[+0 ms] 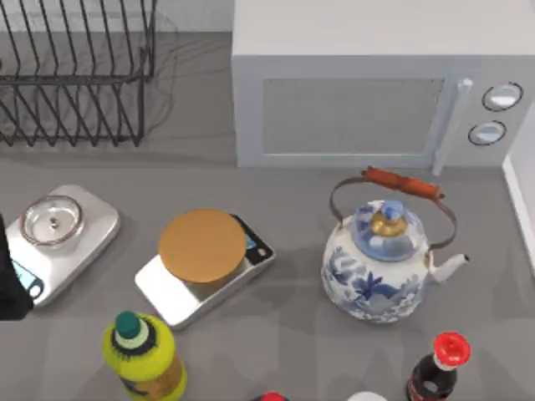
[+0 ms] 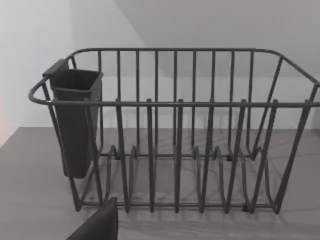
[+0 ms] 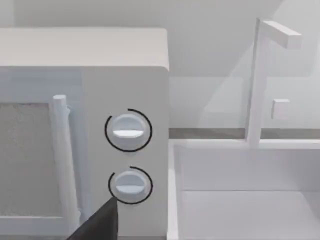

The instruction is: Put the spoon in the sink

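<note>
Seen from above, the grey surface (image 1: 292, 184) carries many things. A wire dish rack (image 1: 75, 75) stands at 10 o'clock and a white microwave (image 1: 351, 92) at 12 to 1 o'clock. The white sink (image 1: 520, 196) lies at the 3 o'clock edge, just beside the microwave; in the right wrist view its basin sits next to the two round microwave knobs (image 3: 128, 131), with a white faucet (image 3: 255, 80) behind it. A blue-and-white kettle (image 1: 376, 271) with a red handle stands at 4 o'clock. Near the centre, toward 7 o'clock, there is a kitchen scale (image 1: 180, 292) with an orange disc (image 1: 202, 245) on it. A second scale (image 1: 84, 238) at 9 o'clock holds a small glass bowl (image 1: 52, 220). A yellow bottle (image 1: 142, 359) is at 7 o'clock and a dark red-capped bottle (image 1: 439, 368) at 5 o'clock.

The left gripper (image 2: 97, 225) faces the dish rack, well apart from it; the left arm (image 1: 10, 288) is at the 9 o'clock edge. The right gripper (image 3: 97, 225) faces the microwave knobs and the sink. For both, I cannot tell if they are wide or narrow
</note>
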You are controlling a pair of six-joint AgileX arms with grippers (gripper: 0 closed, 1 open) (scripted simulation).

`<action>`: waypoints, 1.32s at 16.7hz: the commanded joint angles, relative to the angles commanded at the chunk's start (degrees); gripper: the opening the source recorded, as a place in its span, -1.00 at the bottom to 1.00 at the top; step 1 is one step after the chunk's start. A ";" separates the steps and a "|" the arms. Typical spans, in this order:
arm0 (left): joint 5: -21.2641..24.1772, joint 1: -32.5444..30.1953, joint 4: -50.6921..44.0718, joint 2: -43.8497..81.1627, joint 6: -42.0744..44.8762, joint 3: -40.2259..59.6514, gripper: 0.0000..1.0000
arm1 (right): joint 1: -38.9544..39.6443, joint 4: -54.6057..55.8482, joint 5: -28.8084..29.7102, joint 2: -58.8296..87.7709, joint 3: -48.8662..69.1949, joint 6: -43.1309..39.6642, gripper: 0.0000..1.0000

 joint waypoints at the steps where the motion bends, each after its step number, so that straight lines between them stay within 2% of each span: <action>1: 0.00 0.00 0.00 0.00 0.00 0.00 1.00 | 0.00 0.00 0.00 0.00 0.00 0.00 1.00; 4: 0.00 0.00 0.00 0.00 0.00 0.00 1.00 | -0.53 -1.88 0.08 1.96 1.69 0.40 1.00; 7: 0.00 0.00 0.00 0.00 0.00 0.00 1.00 | -2.12 -8.41 0.14 9.31 7.30 1.73 1.00; 17: 0.00 0.00 0.00 0.00 0.00 0.00 1.00 | -9.89 -44.24 -0.25 57.10 35.18 9.05 1.00; 22: 0.00 0.00 0.00 0.00 0.00 0.00 1.00 | -12.78 -57.16 -0.19 73.63 45.98 11.55 1.00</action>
